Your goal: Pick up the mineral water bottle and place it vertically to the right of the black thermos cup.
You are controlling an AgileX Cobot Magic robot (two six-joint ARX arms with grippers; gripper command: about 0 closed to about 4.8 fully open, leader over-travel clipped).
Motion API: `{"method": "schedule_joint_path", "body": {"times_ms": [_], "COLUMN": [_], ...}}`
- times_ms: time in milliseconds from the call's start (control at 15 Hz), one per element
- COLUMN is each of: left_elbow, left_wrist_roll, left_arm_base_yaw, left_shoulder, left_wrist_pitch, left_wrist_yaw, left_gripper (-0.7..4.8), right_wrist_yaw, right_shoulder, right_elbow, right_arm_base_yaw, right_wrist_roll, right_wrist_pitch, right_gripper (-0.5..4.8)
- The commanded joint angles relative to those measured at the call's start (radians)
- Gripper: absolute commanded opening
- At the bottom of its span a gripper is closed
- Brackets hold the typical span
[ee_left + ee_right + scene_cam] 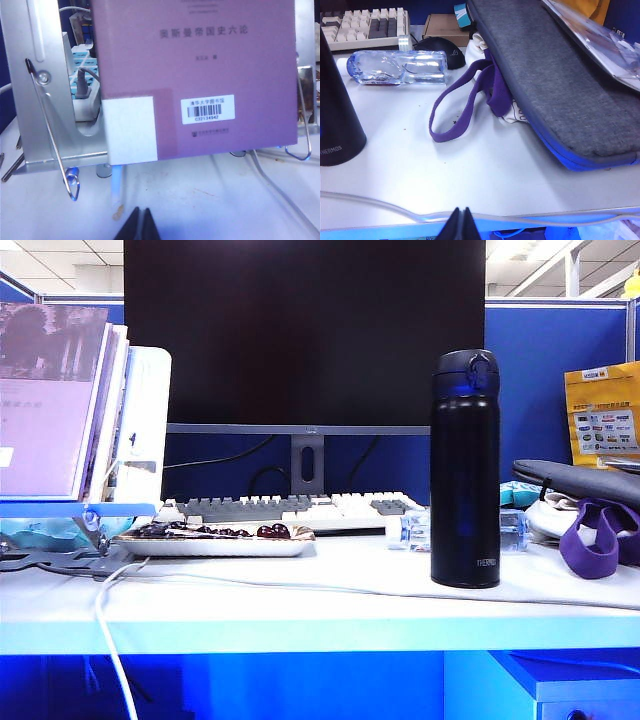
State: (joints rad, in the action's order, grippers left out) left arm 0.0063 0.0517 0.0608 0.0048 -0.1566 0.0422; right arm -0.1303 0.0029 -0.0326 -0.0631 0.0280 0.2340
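Observation:
The black thermos cup [465,470] stands upright on the white desk, right of centre; its base with white lettering shows in the right wrist view [335,115]. The mineral water bottle [397,67] lies on its side behind the thermos, near the keyboard; in the exterior view [512,530] its clear ends peek out on both sides of the thermos. My right gripper [461,214] is shut and empty, back at the desk's front edge, well short of the bottle. My left gripper [141,215] is shut and empty, in front of a purple book [200,75]. Neither gripper shows in the exterior view.
A grey padded sleeve [555,80] with a purple strap [465,105] lies right of the thermos. A white cable [380,204] runs along the desk's front. A keyboard [300,508], a monitor [305,335], a black mouse [442,50], a tray [215,538] and a metal book stand [45,110] are also here.

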Motion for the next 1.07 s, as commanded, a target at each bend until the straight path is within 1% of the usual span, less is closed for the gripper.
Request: {"method": "schedule_joint_path", "body": {"times_ms": [67, 468, 668, 735, 802, 868, 935, 1002, 1069], "left_elbow": [-0.001, -0.001, -0.001, -0.001, -0.001, -0.001, -0.001, -0.001, -0.001], "left_wrist_roll": [0.0, 0.0, 0.0, 0.0, 0.0, 0.0, 0.0, 0.0, 0.0], "left_arm_base_yaw": [0.001, 0.001, 0.001, 0.001, 0.001, 0.001, 0.001, 0.001, 0.001], "left_shoulder": [-0.003, -0.003, -0.003, -0.003, -0.003, -0.003, -0.003, -0.003, -0.003], "left_wrist_pitch": [-0.012, -0.012, -0.012, -0.012, -0.012, -0.011, -0.012, -0.012, -0.012], "left_wrist_yaw": [0.003, 0.003, 0.003, 0.003, 0.003, 0.003, 0.003, 0.003, 0.003], "left_gripper": [-0.03, -0.03, -0.03, -0.03, -0.03, -0.03, -0.03, -0.03, -0.03], "right_wrist_yaw": [-0.002, -0.01, -0.002, 0.031, 0.04, 0.036, 0.008, -0.027, -0.051], "right_shoulder": [0.0, 0.0, 0.0, 0.0, 0.0, 0.0, 0.0, 0.008, 0.028], "right_elbow": [0.001, 0.001, 0.001, 0.0, -0.003, -0.023, -0.09, -0.2, -0.272], "right_arm_base_yaw": [0.0, 0.002, 0.002, 0.001, 0.001, 0.002, 0.003, 0.003, 0.003], "right_wrist_roll": [-0.002, -0.002, 0.001, 0.034, 0.108, 0.167, 0.2, 0.2, 0.191], "right_wrist_pitch": [0.001, 0.0, -0.032, -0.14, -0.316, -0.41, -0.409, -0.342, -0.312], "right_gripper": [0.09, 0.09, 0.09, 0.09, 0.09, 0.09, 0.09, 0.09, 0.09]}}
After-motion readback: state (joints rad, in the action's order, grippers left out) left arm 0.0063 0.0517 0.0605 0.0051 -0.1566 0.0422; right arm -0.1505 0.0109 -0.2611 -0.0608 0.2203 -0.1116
